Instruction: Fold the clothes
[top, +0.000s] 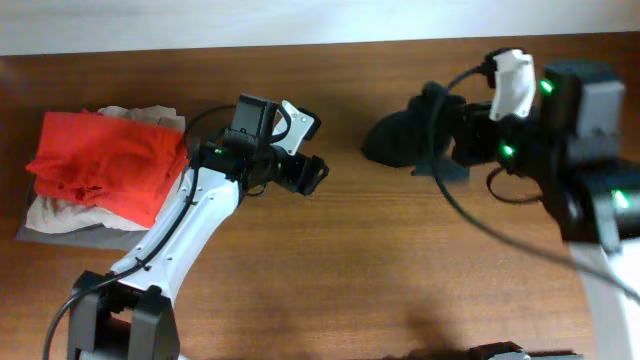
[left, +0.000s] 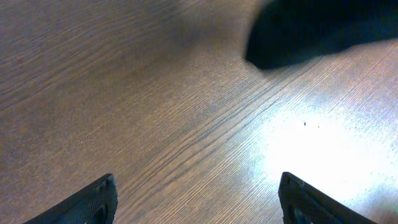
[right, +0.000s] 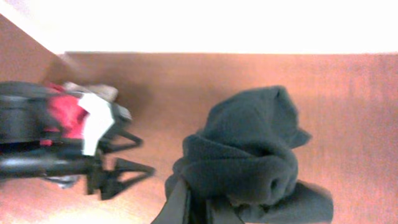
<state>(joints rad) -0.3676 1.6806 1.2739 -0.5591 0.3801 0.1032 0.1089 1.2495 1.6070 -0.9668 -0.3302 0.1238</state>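
Across the wooden table (top: 380, 250), bare grain lies wide in the middle up to the pale far edge, a red-topped folded stack (top: 105, 160) sits far left, the black garment (top: 400, 140) bunches at right, pinched in the right gripper (right: 193, 208), the left gripper (top: 308, 174) spread empty over wood

Left hand (top: 308, 150) spread wide, arm angled toward centre. Right hand (right: 194, 208) clamped on clothes (right: 249, 149), wrist turned inward.
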